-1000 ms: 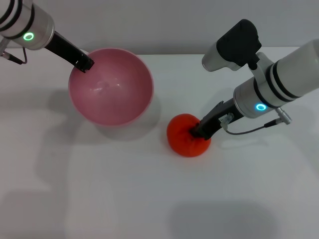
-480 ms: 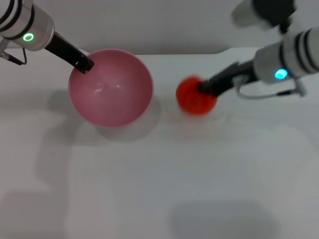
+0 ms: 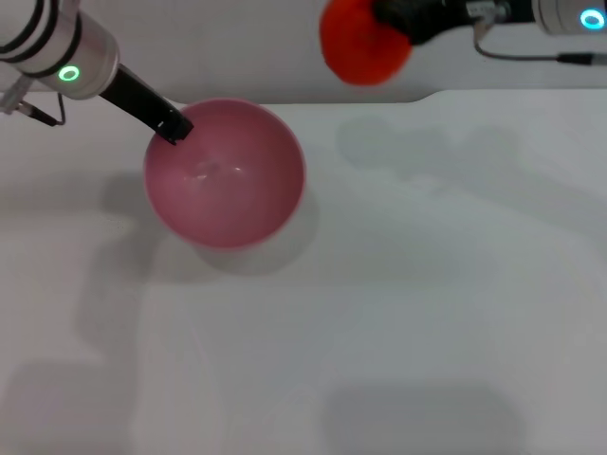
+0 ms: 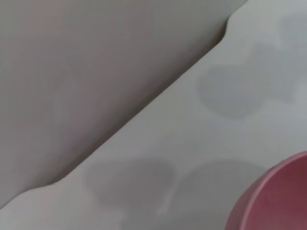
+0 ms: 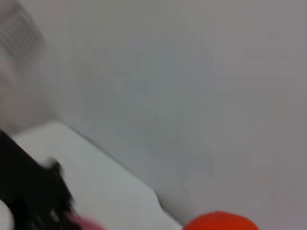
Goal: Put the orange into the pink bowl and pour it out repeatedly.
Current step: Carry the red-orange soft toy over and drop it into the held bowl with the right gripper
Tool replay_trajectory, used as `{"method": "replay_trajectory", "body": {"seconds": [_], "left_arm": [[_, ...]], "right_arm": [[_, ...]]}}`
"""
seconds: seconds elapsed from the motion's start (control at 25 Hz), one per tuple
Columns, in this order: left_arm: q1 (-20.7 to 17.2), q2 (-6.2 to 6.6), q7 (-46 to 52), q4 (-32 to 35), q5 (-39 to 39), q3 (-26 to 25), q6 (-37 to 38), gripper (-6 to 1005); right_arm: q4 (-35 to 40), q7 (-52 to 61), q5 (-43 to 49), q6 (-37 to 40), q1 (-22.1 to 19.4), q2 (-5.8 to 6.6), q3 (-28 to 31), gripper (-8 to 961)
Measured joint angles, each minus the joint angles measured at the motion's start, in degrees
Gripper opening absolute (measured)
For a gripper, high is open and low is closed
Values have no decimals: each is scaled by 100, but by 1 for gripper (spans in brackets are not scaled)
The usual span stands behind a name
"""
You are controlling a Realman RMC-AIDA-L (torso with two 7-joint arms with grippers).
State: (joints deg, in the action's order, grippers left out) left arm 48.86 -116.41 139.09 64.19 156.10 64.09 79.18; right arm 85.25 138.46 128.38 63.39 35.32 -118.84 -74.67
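Lifted since before, the orange [image 3: 360,43] hangs in the right end effector [image 3: 396,21].

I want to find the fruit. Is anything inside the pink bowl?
No. The pink bowl looks empty; the left gripper covers a bit of rim. The orange is up in the right gripper.

White table [image 3: 398,313] with soft shadows; plain grey wall [image 3: 218,47] behind, even light
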Motion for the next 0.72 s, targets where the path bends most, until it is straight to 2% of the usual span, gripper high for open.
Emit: {"method": "replay_trajectory", "body": {"seconds": [0.04,0.08,0.24,0.28,0.44,0.72], "left_arm": [[0,0,0,0,0,0,0,44],[59,-78,-4,8,-1,88,31,44],[83,-95,-4,8,-2,156,41,44],[116,-126,40,8,-39,364,29,44],[132,-132,57,-3,-45,403,2,44],[133,-151,63,-12,-61,474,-3,44]], "right_arm": [[119,0,-46,2,-3,1,-63,54],[229,0,-70,3,-3,0,-162,55],[439,0,-91,1,53,-2,-592,60],[440,-2,-95,0,71,-4,-727,61],[313,-21,-100,-64,131,-5,-1118,65],[-19,-262,-103,-176,230,0,-1406,72]]}}
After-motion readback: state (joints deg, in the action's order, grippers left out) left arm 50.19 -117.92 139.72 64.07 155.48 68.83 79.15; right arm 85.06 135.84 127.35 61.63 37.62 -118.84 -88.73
